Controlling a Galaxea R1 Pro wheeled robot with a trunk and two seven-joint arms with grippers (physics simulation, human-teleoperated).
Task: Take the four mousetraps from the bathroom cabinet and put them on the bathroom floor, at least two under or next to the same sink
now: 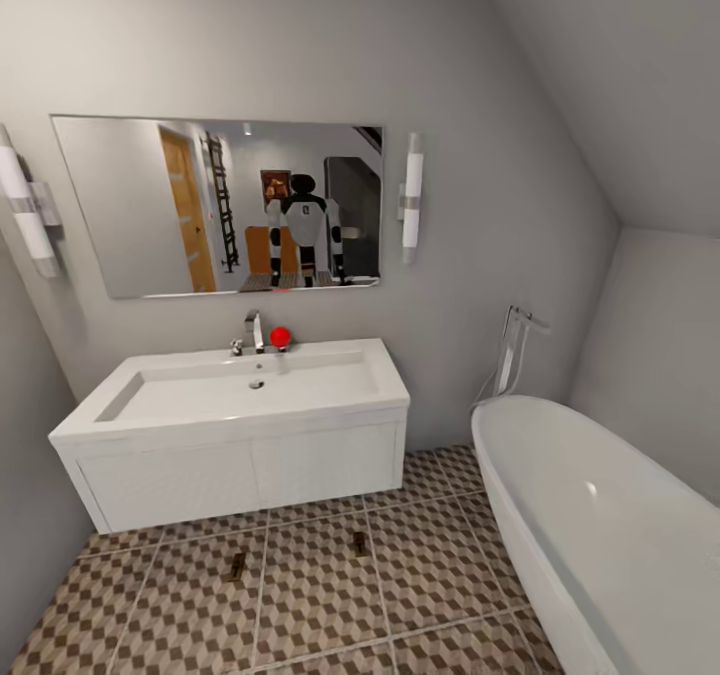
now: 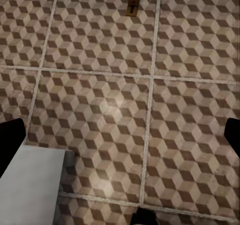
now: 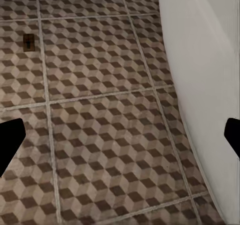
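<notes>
Two mousetraps lie flat on the bathroom floor in front of the white vanity: one below its left half, one below its right half. The bathroom sink with its chrome faucet tops the vanity. In the left wrist view a mousetrap lies far ahead of my left gripper, which is open and empty. The right wrist view has a mousetrap well ahead of my right gripper, also open and empty. The cabinet is in direct view.
A white tub fills the right side, and its wall stands close beside my right gripper. A red ball sits by the faucet. A mirror above reflects the robot. A pale grey block lies under my left gripper.
</notes>
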